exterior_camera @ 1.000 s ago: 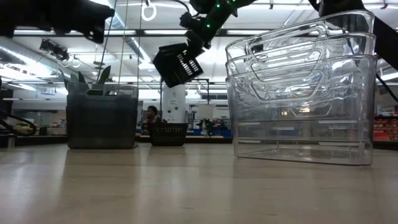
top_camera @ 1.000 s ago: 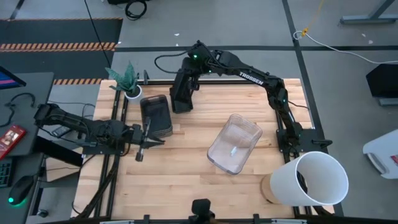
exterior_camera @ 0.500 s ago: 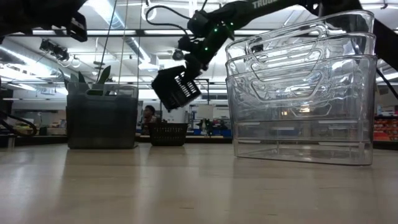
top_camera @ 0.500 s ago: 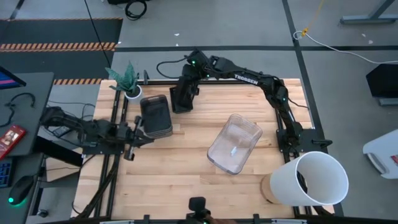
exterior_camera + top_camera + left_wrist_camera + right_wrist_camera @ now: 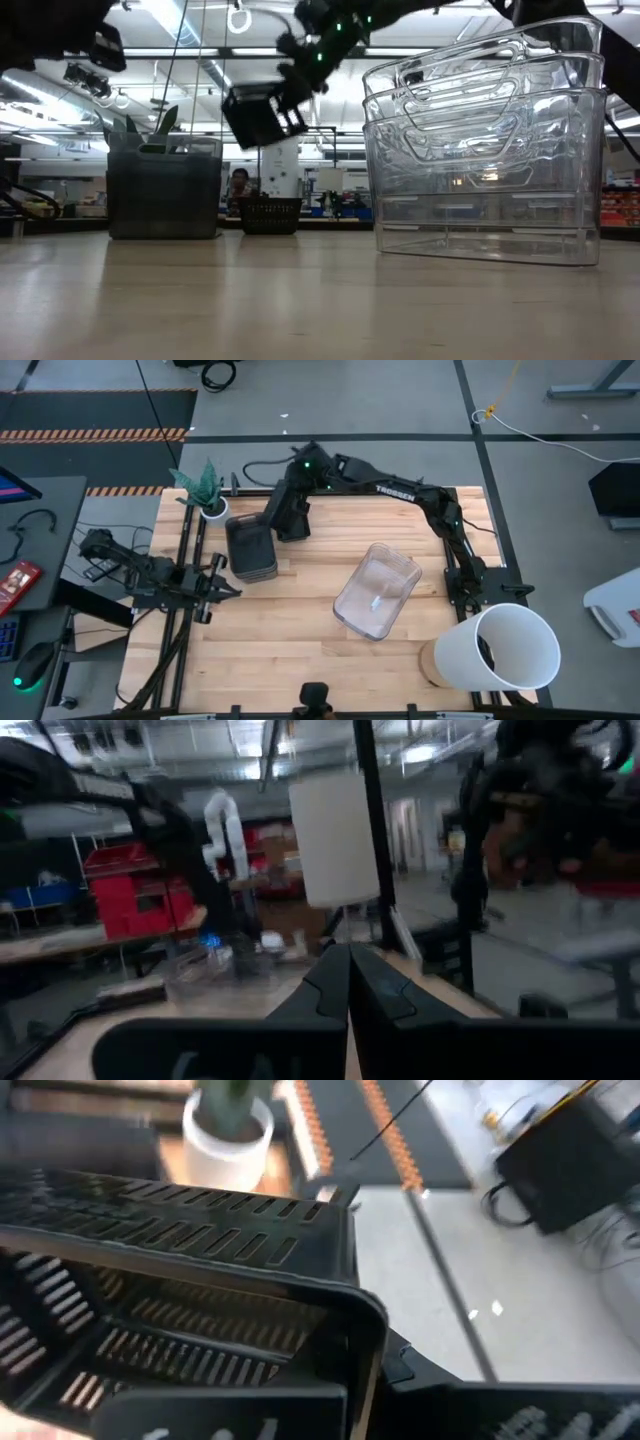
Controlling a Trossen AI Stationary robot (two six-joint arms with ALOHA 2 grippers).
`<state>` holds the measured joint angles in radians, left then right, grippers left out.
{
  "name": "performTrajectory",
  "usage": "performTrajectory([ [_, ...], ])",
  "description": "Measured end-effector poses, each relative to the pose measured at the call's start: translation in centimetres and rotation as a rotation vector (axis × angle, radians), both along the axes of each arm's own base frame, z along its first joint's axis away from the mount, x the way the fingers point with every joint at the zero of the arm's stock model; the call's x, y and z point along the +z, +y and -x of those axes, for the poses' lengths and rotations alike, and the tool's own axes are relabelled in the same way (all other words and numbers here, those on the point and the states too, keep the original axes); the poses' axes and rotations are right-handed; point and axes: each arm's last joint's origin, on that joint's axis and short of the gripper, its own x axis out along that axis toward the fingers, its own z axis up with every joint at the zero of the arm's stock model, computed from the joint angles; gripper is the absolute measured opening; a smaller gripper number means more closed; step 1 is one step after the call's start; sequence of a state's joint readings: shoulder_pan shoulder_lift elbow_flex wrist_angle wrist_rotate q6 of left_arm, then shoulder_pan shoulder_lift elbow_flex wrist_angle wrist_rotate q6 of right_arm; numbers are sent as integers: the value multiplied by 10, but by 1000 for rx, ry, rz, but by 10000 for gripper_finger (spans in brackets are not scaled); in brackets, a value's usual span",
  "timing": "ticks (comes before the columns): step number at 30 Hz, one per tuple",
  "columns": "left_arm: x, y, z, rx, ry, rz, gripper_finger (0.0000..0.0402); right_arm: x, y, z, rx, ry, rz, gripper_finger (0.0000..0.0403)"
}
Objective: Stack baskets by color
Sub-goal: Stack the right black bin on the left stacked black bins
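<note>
My right gripper (image 5: 293, 500) is shut on a small black slotted basket (image 5: 283, 517), held in the air over the far side of the table, just right of the stacked smoky grey baskets (image 5: 250, 547). In the low view the held basket (image 5: 262, 113) hangs above and right of the grey stack (image 5: 165, 188), and another small black basket (image 5: 270, 214) stands on the table far behind. The nested clear baskets (image 5: 378, 590) rest on their bottoms at mid-table. My left gripper (image 5: 211, 596) is shut and holds nothing, at the table's left edge. My right gripper pinches the black basket's end wall near a corner (image 5: 366, 1342), seemingly with one finger inside and one outside. The fingers slant down from the table's far right. The basket is lifted clear of the table and hangs steeply tilted from the fingers.
A small white pot with a green plant (image 5: 207, 492) stands at the far left corner, close to the grey stack. A big white bucket (image 5: 507, 648) lies at the near right corner. Bare wood lies along the near side of the table.
My right gripper has carried the black basket a little toward the table's left, nearer the grey stack. The basket, steeply tilted before, is still steeply tilted now. My left gripper has drawn back toward the table's left edge, away from the grey stack.
</note>
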<state>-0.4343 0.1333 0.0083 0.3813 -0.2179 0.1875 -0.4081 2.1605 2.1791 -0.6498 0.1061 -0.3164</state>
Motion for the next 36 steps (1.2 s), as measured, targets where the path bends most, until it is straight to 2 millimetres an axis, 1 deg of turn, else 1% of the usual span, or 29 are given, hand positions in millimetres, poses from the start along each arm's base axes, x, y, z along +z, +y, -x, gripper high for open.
performTrajectory([
  [3,3,0,1,-31,-23,18,4,31,-6,8,-16,-62,25,2],
  [5,2,-2,1,-89,-12,30,4,45,-13,15,-28,-88,31,1],
  [6,2,-3,2,-112,-13,36,4,50,-16,19,-28,-99,23,1],
  [8,2,-3,2,-136,-14,50,4,50,-21,24,-14,-94,-25,1],
  [9,3,-4,2,-152,-16,54,4,45,-21,25,-3,-75,-49,1],
  [13,4,-5,3,-220,-18,82,4,16,-12,19,50,46,-111,1],
  [17,4,-5,3,-225,-16,106,9,-1,-9,13,83,93,-58,1],
  [19,5,-5,4,-230,-21,122,13,-13,-10,9,101,122,-12,1],
  [22,5,-5,4,-237,-15,150,18,-34,-14,4,123,180,7,1],
  [26,5,-5,4,-244,0,173,16,-60,-23,-7,116,221,42,1],
  [28,4,-5,3,-251,11,194,13,-73,-25,-9,109,281,37,1],
  [30,4,-5,3,-257,21,215,11,-77,-23,-8,107,338,29,1],
  [36,4,-5,3,-260,30,227,19,-75,-11,-5,102,435,13,2],
])
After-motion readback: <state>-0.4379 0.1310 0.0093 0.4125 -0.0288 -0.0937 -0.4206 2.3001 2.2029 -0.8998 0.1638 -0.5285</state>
